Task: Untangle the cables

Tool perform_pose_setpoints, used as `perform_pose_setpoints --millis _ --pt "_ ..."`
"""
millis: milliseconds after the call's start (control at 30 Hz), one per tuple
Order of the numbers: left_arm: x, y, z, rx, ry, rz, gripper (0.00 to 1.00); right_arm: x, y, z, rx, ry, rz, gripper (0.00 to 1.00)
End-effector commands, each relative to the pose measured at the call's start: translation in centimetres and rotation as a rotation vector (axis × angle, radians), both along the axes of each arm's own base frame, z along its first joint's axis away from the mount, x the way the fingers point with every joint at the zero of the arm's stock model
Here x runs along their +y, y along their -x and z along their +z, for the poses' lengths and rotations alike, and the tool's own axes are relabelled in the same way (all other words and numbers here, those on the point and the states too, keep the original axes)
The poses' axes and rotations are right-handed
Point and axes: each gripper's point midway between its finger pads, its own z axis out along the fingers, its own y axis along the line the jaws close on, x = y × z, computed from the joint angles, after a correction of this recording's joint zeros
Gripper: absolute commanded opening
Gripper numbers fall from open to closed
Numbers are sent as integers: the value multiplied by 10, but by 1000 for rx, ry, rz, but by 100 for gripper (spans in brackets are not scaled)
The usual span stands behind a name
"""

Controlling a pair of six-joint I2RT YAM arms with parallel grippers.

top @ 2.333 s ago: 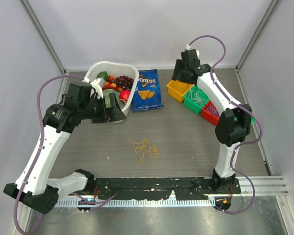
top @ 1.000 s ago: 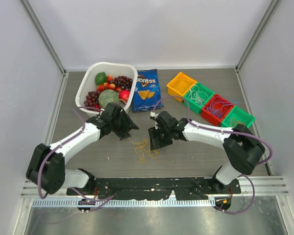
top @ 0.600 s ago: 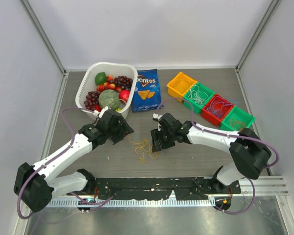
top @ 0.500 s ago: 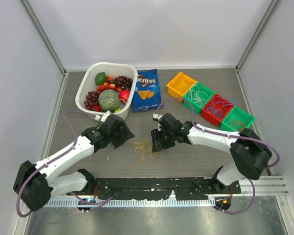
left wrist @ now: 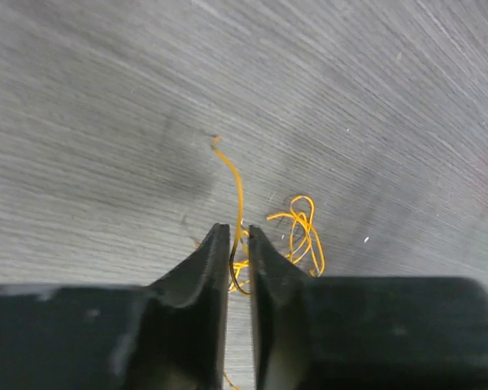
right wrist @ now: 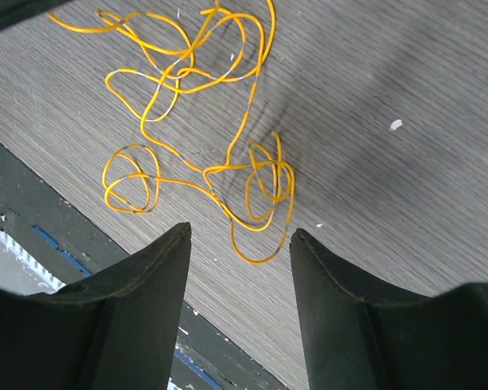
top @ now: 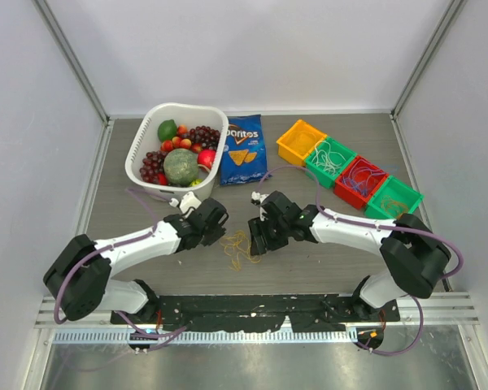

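Note:
The cables (top: 241, 248) lie as a loose yellow-orange tangle on the grey table, a little in front of its middle. My left gripper (top: 221, 231) is low at the tangle's left end. In the left wrist view its jaws (left wrist: 239, 237) stand almost together with one yellow strand (left wrist: 237, 187) running up between them, and more loops (left wrist: 302, 231) lie just to the right. My right gripper (top: 257, 241) hovers at the tangle's right side. In the right wrist view it (right wrist: 240, 234) is open, and the cables (right wrist: 260, 191) lie just beyond its fingertips, untouched.
A white basket (top: 138, 150) of fruit stands at the back left, with a blue chips bag (top: 244, 149) beside it. A row of orange (top: 300, 142), green (top: 329, 159), red (top: 360, 180) and green (top: 394, 197) bins runs along the back right. The black base rail (top: 252, 309) lies just in front of the cables.
My left arm has swung forward and down to the tangle's left end, and its jaws have closed on a strand. The right gripper has moved from the bins down to the tangle and stays open.

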Motion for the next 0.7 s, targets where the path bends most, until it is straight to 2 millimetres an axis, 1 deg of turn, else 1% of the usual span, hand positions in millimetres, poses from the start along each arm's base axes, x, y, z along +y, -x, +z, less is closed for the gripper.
perform_pose_setpoints --millis 0,33,67,100,133,167,200,233,267,300,333,367,400,433,467,500,533,567,600,633,667 --pt "4 -23 26 -142 6 61 11 13 -2 2 -21 -27 2 56" --pt "5 -23 33 -160 10 57 8 13 -1 -1 -16 -17 -7 51" --pt "7 -21 41 -175 7 52 5 14 -1 -1 -15 -12 -10 49" --pt "9 -18 55 -203 14 50 2 13 -3 -3 -23 -1 -28 41" --pt "10 -17 69 -231 28 38 0 11 -2 -6 -23 11 -39 38" --pt "10 -14 83 -254 44 21 0 8 -6 -6 -39 18 -76 31" --pt "11 -12 99 -282 62 4 0 3 -5 -10 -38 30 -95 29" --pt "13 -10 118 -320 87 -5 0 -2 -9 -8 -56 39 -132 19" --pt "15 -8 136 -356 109 -15 0 -8 -7 -13 -53 59 -160 9" --pt "17 -8 164 -420 148 -24 0 -17 -11 -12 -74 84 -197 5" --pt "20 -7 190 -479 179 -28 0 -30 -20 -16 -115 132 -268 1" --pt "23 -6 219 -553 215 -36 0 -40 -17 -18 -121 154 -292 1" --pt "29 -4 254 -638 247 -42 0 -45 -21 -14 -148 157 -325 1" --pt "35 -3 281 -705 263 -40 0 -55 -20 -17 -152 182 -351 1" --pt "42 0 311 -774 280 -38 0 -61 -24 -11 -182 189 -393 1" --pt "48 3 339 -840 295 -37 0 -69 -23 -11 -186 209 -410 1" --pt "51 6 363 -900 297 -54 0 -76 -28 -4 -224 217 -450 1" --pt "53 8 387 -953 291 -74 0 -83 -28 -2 -232 237 -464 1" --pt "55 12 410 -997 292 -97 0 -92 -32 4 -263 254 -493 1" --pt "52 13 425 -1025 271 -130 0 -96 -34 8 -278 262 -509 1" --pt "51 14 443 -1056 262 -157 0 -106 -36 12 -298 286 -538 1"
